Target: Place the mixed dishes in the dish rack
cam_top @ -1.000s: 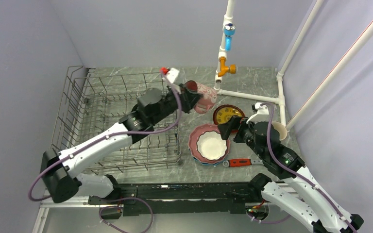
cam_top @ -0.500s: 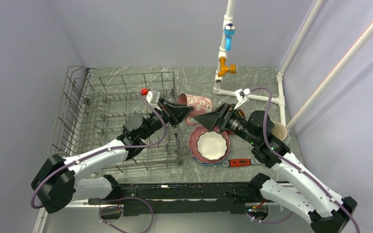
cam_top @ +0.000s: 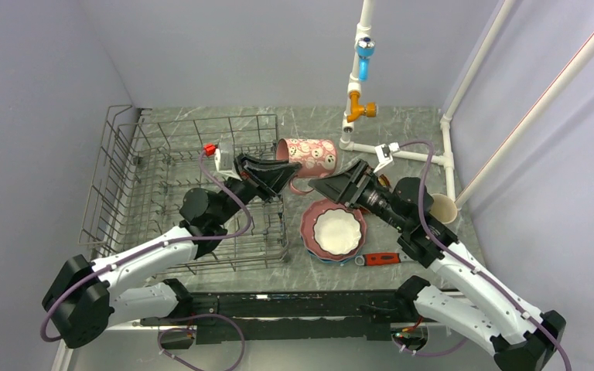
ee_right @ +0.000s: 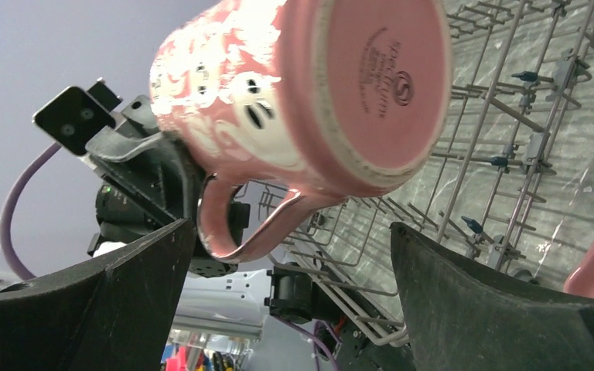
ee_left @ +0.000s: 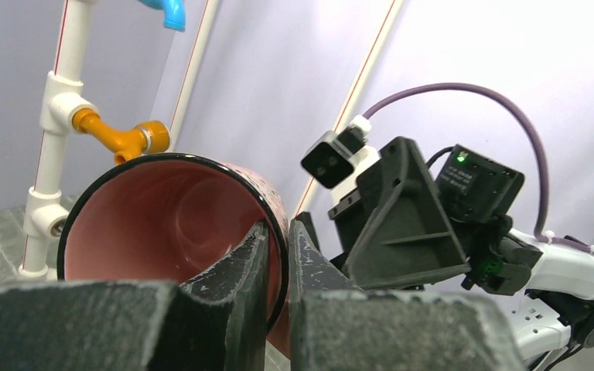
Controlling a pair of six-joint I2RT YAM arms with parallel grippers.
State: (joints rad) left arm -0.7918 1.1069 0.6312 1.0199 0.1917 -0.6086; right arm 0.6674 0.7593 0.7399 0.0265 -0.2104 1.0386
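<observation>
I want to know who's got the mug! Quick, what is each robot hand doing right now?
Left gripper: shut on the pink mug, pinching its rim.
Right gripper: open, holding nothing.

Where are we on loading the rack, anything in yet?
Done: nothing, the dish rack shows no dishes. In hand: the left gripper pinches the pink mug by its rim, sideways in the air beside the rack; the right gripper is open close to its base. Left: the white scalloped bowl on the pink scalloped plate, and the cream cup.
</observation>
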